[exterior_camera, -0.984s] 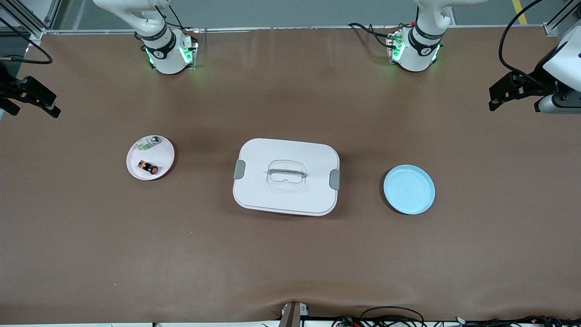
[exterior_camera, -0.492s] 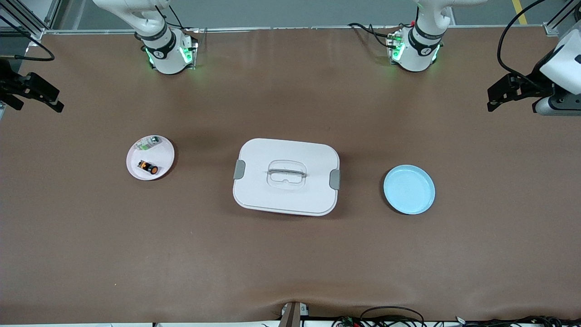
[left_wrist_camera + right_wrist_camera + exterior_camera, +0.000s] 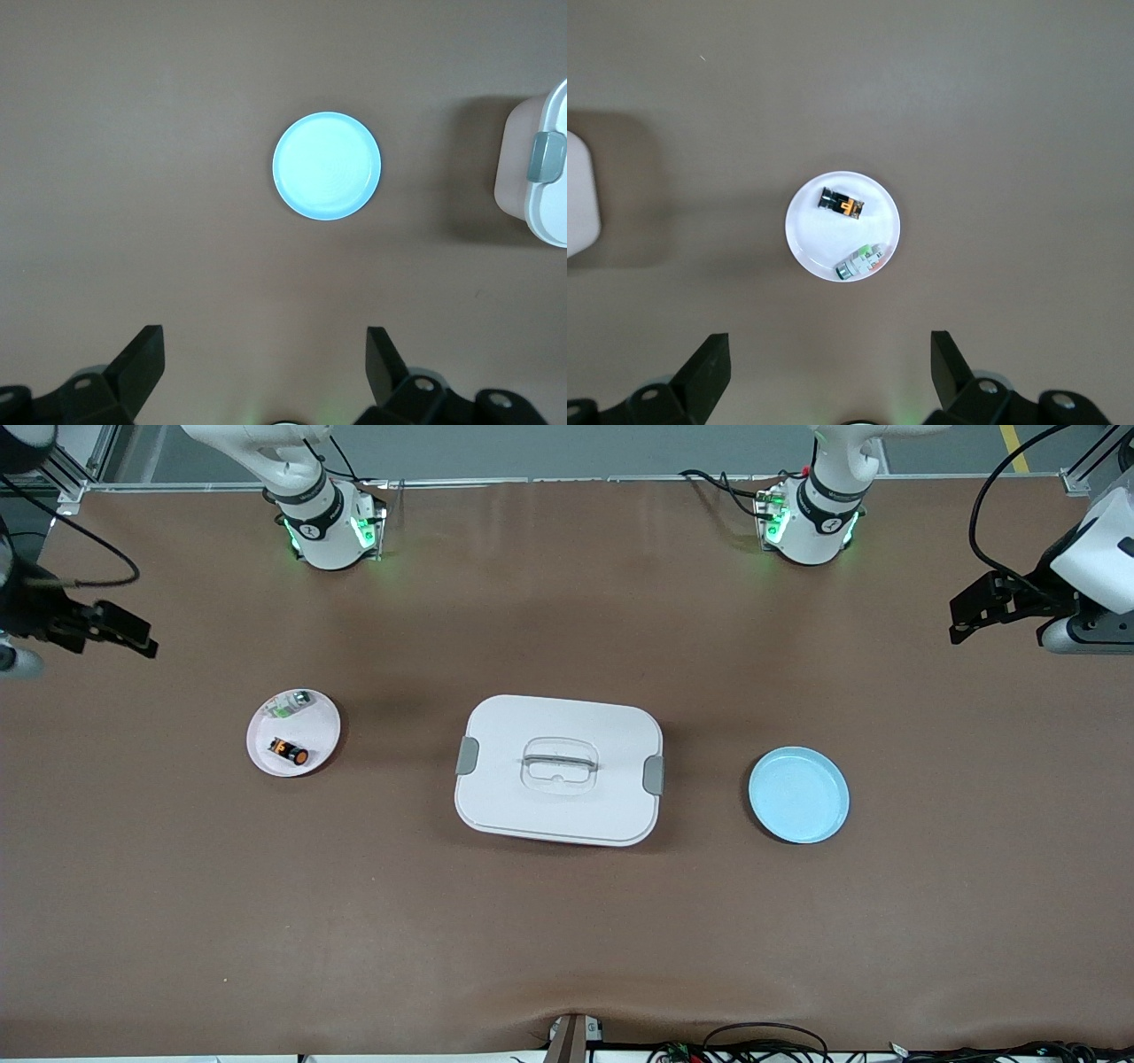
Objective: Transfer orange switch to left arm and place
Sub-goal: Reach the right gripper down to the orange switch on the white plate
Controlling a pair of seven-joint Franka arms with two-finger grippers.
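1. Since a second ago the right gripper (image 3: 133,640) has swung inward from the table's edge at the right arm's end; the left gripper (image 3: 970,615) has barely shifted.
2. Both grippers hang in the air with fingers spread wide, holding nothing.
3. On the pink plate (image 3: 319,713), the orange switch (image 3: 290,752) lies well apart from the right gripper.
4. A green-and-white component (image 3: 292,703) shares that plate, farther from the front camera.
5. No writing is legible anywhere.
6. Lying flat, the switch points its orange cap toward the white box (image 3: 559,770), slightly nearer the camera.
7. Near the left arm's end sits the blue plate (image 3: 798,794).
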